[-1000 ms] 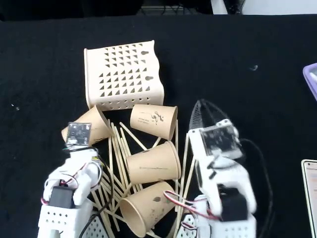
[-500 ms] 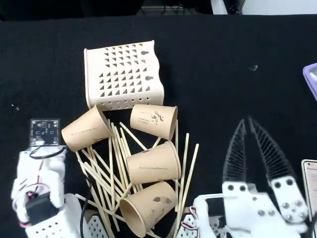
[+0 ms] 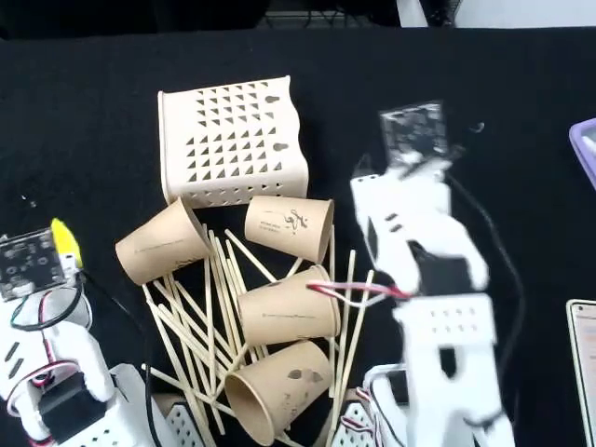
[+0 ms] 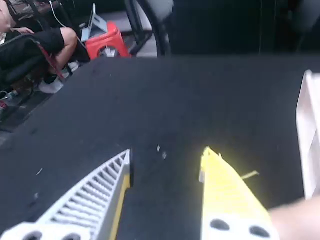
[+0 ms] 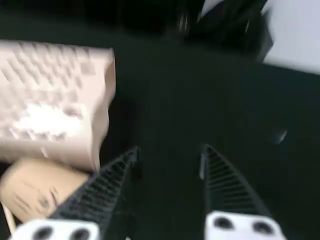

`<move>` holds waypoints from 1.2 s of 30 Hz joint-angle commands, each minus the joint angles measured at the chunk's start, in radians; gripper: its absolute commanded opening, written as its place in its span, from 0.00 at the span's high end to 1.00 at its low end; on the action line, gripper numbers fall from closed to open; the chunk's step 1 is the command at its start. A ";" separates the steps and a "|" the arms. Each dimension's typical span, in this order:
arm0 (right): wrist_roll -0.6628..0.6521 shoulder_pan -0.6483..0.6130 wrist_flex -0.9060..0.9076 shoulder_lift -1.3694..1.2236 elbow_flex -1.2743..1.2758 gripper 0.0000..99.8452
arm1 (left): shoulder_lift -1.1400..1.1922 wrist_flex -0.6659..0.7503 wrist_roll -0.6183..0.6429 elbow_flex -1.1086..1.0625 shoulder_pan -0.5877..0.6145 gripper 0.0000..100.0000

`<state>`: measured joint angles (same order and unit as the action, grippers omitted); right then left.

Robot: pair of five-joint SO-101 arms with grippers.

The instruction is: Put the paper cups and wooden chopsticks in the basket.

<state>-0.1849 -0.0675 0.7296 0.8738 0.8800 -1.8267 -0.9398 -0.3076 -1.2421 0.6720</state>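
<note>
A cream perforated basket (image 3: 233, 140) lies on the black table. Three paper cups lie on their sides in front of it: one at the left (image 3: 163, 244), one by the basket (image 3: 289, 226), one lower (image 3: 287, 307); a further cup (image 3: 277, 386) lies nearest the arms. Wooden chopsticks (image 3: 200, 312) are scattered under and between them. My left gripper (image 4: 166, 151) is open and empty over bare table left of the cups, its yellow finger (image 3: 63, 240) showing. My right gripper (image 5: 170, 149) is open and empty, right of the basket (image 5: 50, 105) and the cup (image 5: 35, 195).
The right arm (image 3: 419, 242) stands beside the cup pile. A purple object (image 3: 585, 144) and a white card (image 3: 582, 345) sit at the table's right edge. The basket's edge (image 4: 310, 130) borders the left wrist view. Bare cloth lies left and far right.
The right arm has moved a little toward the far side, right of the basket. The left arm has drawn back leftward, away from the left cup.
</note>
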 commanded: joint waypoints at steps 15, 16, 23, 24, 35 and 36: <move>0.203 0.064 -0.453 -0.430 0.176 0.84 | 0.916 0.282 0.232 0.377 -0.389 0.76; 0.203 0.064 -0.459 -0.440 0.176 0.84 | 0.988 0.282 0.255 0.433 -0.403 0.76; 0.201 0.064 -0.463 -0.469 0.171 0.84 | 1.481 0.272 0.311 0.754 -0.470 0.76; 0.201 0.064 -0.465 -0.469 0.171 0.84 | 1.536 0.272 0.321 0.786 -0.469 0.76; 0.201 0.063 -0.465 -0.469 0.171 0.84 | 1.872 0.109 0.358 1.066 -0.432 0.76; 0.201 0.063 -0.465 -0.469 0.173 0.84 | 1.883 0.104 0.358 1.075 -0.417 0.76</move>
<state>0.0130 -0.0215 0.2892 0.4043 1.0610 0.0084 -0.8032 0.0468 -0.2524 0.2179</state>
